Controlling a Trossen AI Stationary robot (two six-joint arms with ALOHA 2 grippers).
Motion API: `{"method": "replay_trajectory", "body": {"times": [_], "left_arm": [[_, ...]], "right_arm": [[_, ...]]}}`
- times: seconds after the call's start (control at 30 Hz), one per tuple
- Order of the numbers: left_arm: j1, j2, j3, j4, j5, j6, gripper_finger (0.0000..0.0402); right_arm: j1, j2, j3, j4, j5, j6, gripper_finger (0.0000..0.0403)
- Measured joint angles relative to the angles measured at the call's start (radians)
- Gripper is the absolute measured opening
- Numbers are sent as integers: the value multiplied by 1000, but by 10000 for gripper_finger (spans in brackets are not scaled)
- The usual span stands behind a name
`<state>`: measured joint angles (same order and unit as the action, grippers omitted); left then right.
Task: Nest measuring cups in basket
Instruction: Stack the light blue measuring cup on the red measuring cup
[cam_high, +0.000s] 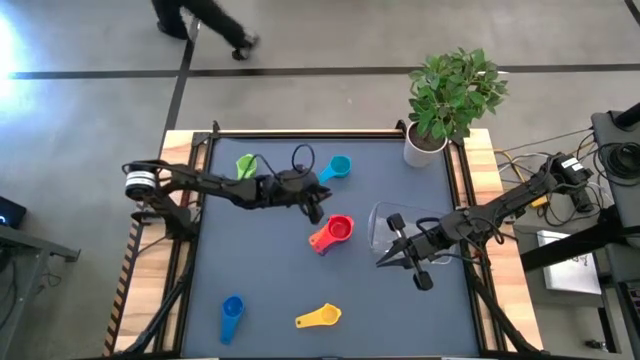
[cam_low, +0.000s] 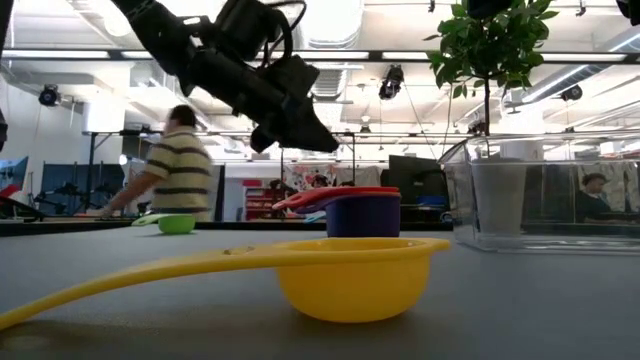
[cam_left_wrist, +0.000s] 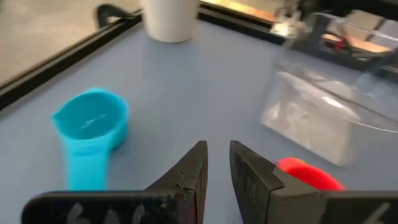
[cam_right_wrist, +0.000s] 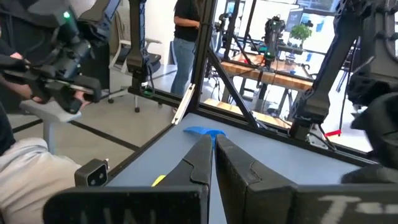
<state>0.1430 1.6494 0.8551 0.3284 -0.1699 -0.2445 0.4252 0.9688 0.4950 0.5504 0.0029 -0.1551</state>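
Left gripper (cam_high: 318, 211): above the mat's middle, just beside the red plastic measuring cup (cam_high: 339, 229); fingers (cam_left_wrist: 189, 174) narrowly parted, holding nothing
Right gripper (cam_high: 383, 260): by the clear plastic rectangular basket (cam_high: 385, 226), raised and tilted; fingers (cam_right_wrist: 200, 163) closed together, empty
Red cup: stacked in a dark cup, orange handle (cam_high: 320, 241) jutting beside it
Other cups: green (cam_high: 245, 165) and light blue (cam_high: 337, 167) at the far side; dark blue (cam_high: 232, 315) and yellow (cam_high: 320, 318) near the front edge
White plant pot (cam_high: 424, 146): far right corner

bare mat between red cup (cam_high: 340, 229) and basket (cam_high: 382, 222) (right claw (cam_high: 397, 252) beside); plant pot (cam_high: 424, 146) behind
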Motion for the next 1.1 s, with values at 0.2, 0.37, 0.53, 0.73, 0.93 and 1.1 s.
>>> {"method": "replay_trajectory", "body": {"times": [0.2, 0.37, 0.53, 0.73, 0.93, 1.1], "left_arm": [[111, -7, 0, -79, 68, -30, 72], [200, -7, 0, -131, 82, -31, 121], [229, -3, 2, -132, 83, -16, 173], [228, 26, 30, -136, 82, 4, 222], [231, 84, 78, -191, 75, 11, 255], [233, 183, 189, -346, 52, 34, 263]], "right_arm": [[0, 0, 0, 0, 0, -2, 9], [0, 0, 0, 0, 0, -4, 9], [0, 0, 0, 0, 1, -21, 9], [0, 0, 0, 0, 24, -21, 9], [0, 0, 0, -13, 24, -16, 9], [0, 0, 0, -21, 26, -19, 9]]}}
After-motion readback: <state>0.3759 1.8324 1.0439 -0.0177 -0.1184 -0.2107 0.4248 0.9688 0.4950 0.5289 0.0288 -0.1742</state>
